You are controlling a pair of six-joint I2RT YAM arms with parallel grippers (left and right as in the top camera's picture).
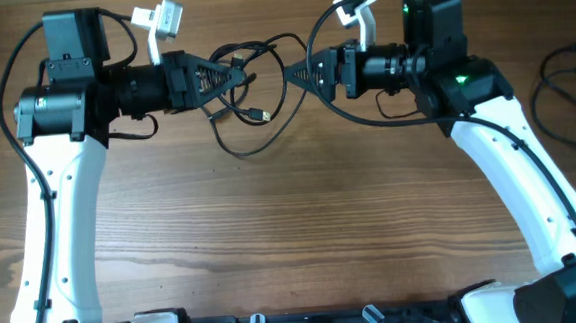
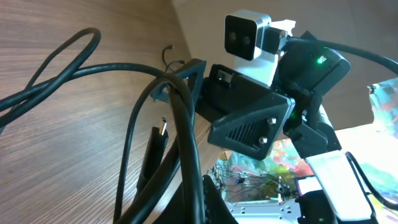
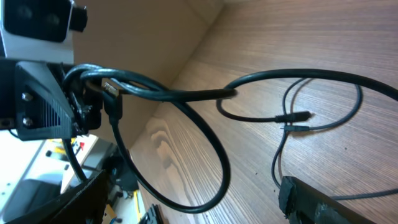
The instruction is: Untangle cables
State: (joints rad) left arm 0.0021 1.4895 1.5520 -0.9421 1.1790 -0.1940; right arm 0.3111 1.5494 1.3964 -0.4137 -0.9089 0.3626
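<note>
The cables (image 1: 249, 99) form a thin black tangle in the air above the wooden table between my two grippers, with one small plug (image 1: 258, 114) hanging loose below it. My left gripper (image 1: 241, 79) is shut on several strands of the cables (image 2: 180, 143), which run up out of its jaws. Facing it from the right, my right gripper (image 1: 291, 74) is open. In the right wrist view its fingers (image 3: 308, 199) stand wide apart, and a cable loop (image 3: 214, 149) hangs between them without being gripped. Two plug ends (image 3: 301, 116) rest on the wood beyond.
Another black cord (image 1: 564, 79) lies at the table's far right edge. The white arms' own thick wires (image 1: 21, 58) arc beside each arm. Bare wood (image 1: 292, 221) fills the front of the table.
</note>
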